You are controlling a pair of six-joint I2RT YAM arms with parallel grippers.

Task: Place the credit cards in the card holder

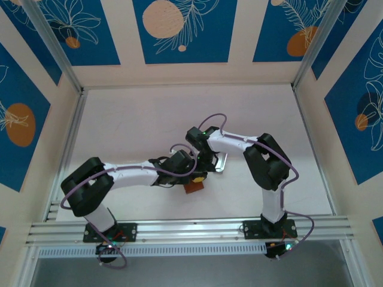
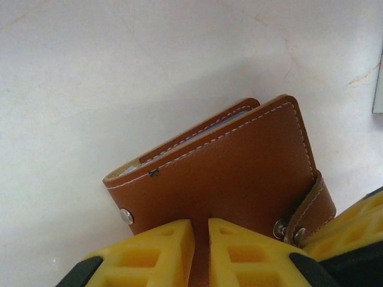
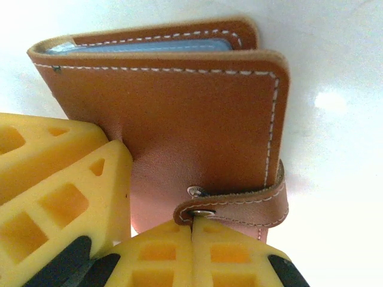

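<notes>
Left gripper (image 2: pixel 201 232) is nearly closed, its yellow fingers (image 2: pixel 161 251) nipping the near edge of the card holder (image 2: pixel 233 173), and brown leather shows in the narrow slit between them. That card holder sits folded on the white table (image 2: pixel 119 72), mid-table from above, right where the two arms meet.

Over to the right gripper (image 3: pixel 191 232): pads pressed tight together, tips hard up against the snap strap (image 3: pixel 239 203) that wraps round the holder's corner. Whether any leather is caught between them, can't tell. The left arm's pads crowd in just beside, against the holder's cover.

Look at the far edge: a pale blue card (image 3: pixel 143 46) is tucked between the leather leaves, only its rim showing. And a narrow silvery piece (image 1: pixel 220 162) lies flat on the table, near the holder on its far right side.
</notes>
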